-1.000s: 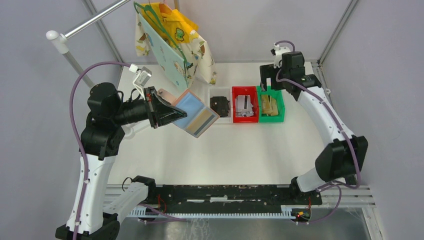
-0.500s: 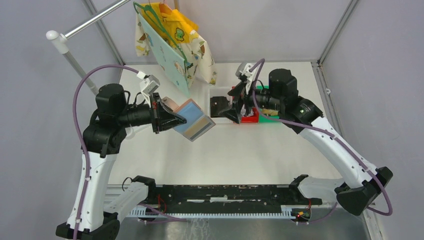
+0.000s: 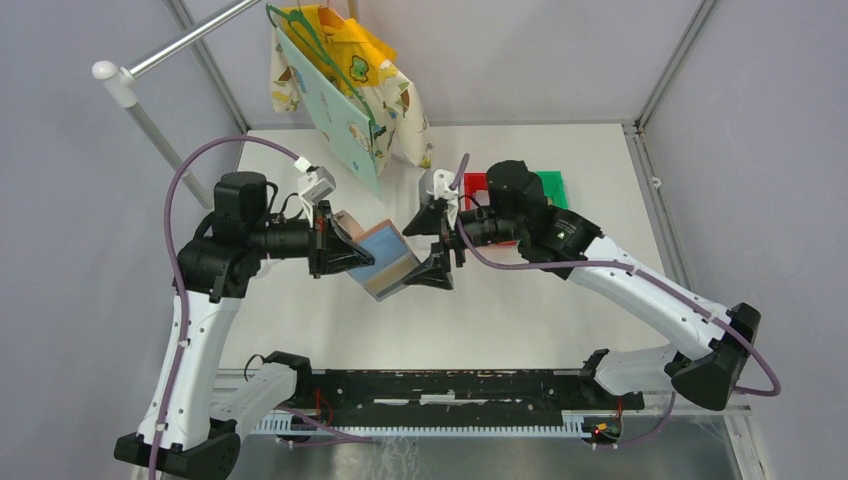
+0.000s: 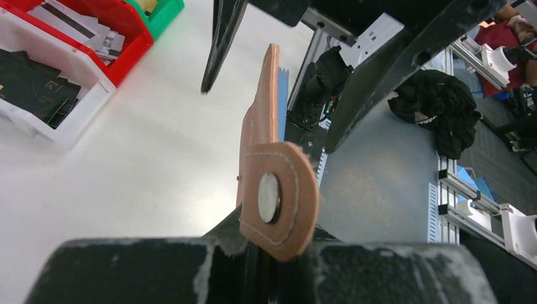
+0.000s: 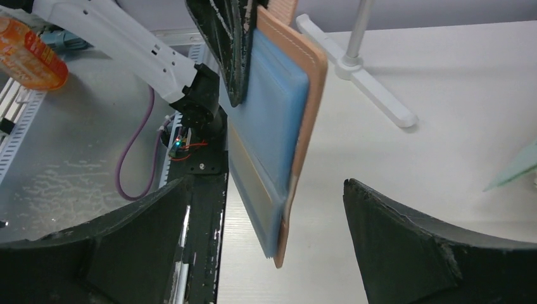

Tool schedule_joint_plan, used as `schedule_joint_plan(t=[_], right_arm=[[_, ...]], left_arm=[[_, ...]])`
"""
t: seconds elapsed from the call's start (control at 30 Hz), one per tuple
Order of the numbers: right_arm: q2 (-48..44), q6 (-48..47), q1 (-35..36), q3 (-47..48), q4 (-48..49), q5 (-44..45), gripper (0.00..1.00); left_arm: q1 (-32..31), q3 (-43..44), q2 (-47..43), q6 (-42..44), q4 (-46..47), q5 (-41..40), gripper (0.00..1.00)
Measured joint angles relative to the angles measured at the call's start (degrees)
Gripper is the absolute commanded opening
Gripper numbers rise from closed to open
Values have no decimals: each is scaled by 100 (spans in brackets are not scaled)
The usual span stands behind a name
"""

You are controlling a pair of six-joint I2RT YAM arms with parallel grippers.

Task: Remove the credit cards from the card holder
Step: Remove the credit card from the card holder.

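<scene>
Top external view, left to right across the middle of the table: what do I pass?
Left hand → card holder → right hand → red bin → green bin.

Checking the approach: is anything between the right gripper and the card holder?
Nothing visible does. The open right gripper faces the card holder, which the left gripper holds aloft, blue pockets toward it, with only air between them.
</scene>
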Motion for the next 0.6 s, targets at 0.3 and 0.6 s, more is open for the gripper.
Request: schedule_joint_plan(t=[0.3,0.6], right_arm=[[374,-35,343,0,35,-74,88],[503,319,345,0,549,-468,48]], left_arm=[[0,35,2,186,-299,236,2],[0,83,2,511,-643,328,2]])
